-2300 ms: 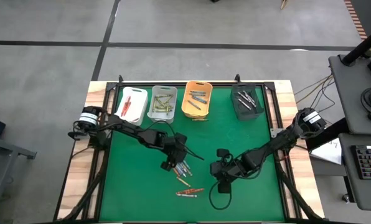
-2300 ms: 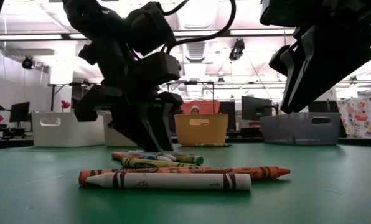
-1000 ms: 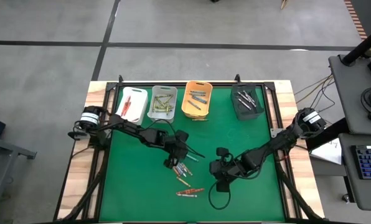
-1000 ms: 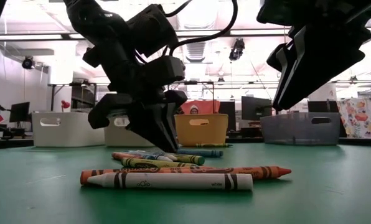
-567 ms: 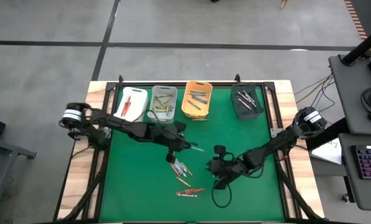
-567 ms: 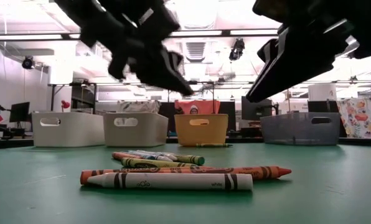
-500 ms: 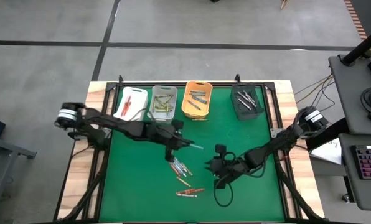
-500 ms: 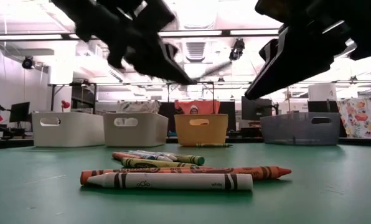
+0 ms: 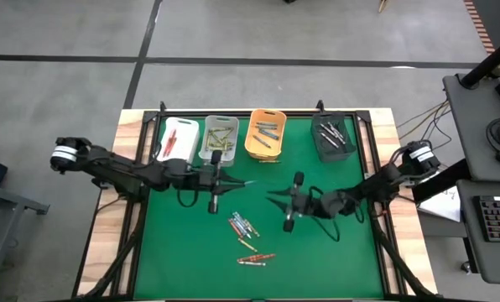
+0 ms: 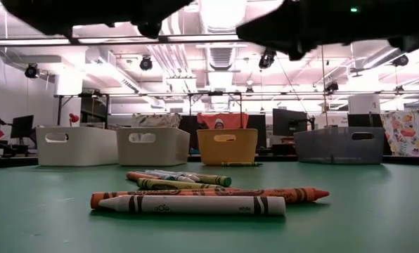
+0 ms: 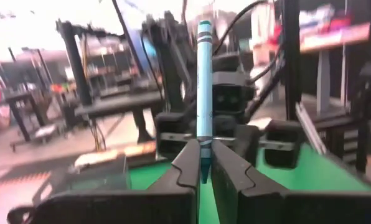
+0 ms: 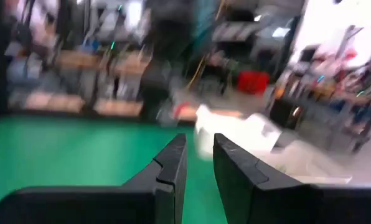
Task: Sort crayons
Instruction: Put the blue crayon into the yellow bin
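Note:
My left gripper (image 9: 236,183) hangs over the middle of the green mat, level and pointing toward the table's right, shut on a blue crayon (image 11: 204,74). My right gripper (image 9: 273,199) faces it from the right, a short way off, open (image 12: 199,140) with nothing between its fingers. Several loose crayons (image 9: 243,225) lie flat on the mat nearer the front edge, among them a white one (image 10: 188,204) and an orange one (image 10: 209,192). Both arms show only as dark shapes at the top of the low view. My left gripper pinches the blue crayon between its two fingers by one end (image 11: 204,163). The crayon stands up out of the grip, crosswise to the fingers. The fingers lie about level, pointing toward the table's right, and the crayon is clear of the mat.
Along the far edge stands a row of bins: white (image 9: 179,138), grey (image 9: 219,138), orange (image 9: 265,134) and black (image 9: 334,136), each with crayons inside. The green mat (image 9: 334,252) is bare to the right of the loose crayons.
My left gripper has risen nearly straight up from the crayon pile with the blue crayon and tipped from pointing down to level. My right gripper has risen too, moved toward the far edge and tipped level, facing the left one.

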`<state>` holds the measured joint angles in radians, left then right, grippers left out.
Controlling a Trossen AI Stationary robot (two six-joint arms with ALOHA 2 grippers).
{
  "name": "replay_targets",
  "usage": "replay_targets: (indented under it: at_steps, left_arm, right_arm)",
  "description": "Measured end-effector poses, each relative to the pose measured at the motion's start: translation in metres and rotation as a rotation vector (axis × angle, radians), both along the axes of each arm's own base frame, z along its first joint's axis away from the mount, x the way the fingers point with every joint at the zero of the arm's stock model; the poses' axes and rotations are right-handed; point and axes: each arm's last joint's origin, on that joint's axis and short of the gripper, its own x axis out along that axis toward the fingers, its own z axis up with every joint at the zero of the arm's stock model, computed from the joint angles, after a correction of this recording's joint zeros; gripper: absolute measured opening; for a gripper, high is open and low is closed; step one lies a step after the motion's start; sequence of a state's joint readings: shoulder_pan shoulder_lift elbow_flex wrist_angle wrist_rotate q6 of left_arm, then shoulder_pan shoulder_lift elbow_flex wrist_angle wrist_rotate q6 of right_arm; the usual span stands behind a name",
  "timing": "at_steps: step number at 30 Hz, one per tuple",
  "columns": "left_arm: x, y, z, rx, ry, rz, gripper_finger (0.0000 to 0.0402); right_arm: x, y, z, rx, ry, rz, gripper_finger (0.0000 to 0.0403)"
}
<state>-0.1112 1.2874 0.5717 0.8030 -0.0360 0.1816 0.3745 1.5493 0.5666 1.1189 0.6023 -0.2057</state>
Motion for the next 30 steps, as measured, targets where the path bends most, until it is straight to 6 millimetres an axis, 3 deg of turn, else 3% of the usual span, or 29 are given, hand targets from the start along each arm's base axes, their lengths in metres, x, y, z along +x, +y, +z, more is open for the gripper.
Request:
replay_targets:
  at_steps: [3,7,14,24,30]
  left_arm:
    - [-0.002,0.0,-0.004,-0.023,-0.096,-0.002,0.0]
    - [-0.001,0.0,-0.009,-0.039,-0.142,-0.004,0.0]
    - [0.0,-0.001,-0.015,-0.056,-0.184,-0.011,0.0]
    - [0.0,-0.001,-0.022,-0.069,-0.176,0.02,0.0]
    - [0.004,-0.001,-0.026,-0.069,-0.174,0.021,0.0]
  right_arm:
    - [0.005,-0.014,0.011,0.009,-0.119,-0.003,0.0068]
    - [0.017,-0.027,0.025,0.025,-0.206,0.146,0.0068]
    - [0.03,-0.034,0.046,0.04,-0.287,0.167,0.0072]
    - [0.048,-0.041,0.064,0.059,-0.267,0.144,0.0148]
    - [0.052,-0.042,0.071,0.023,-0.275,0.147,0.0167]
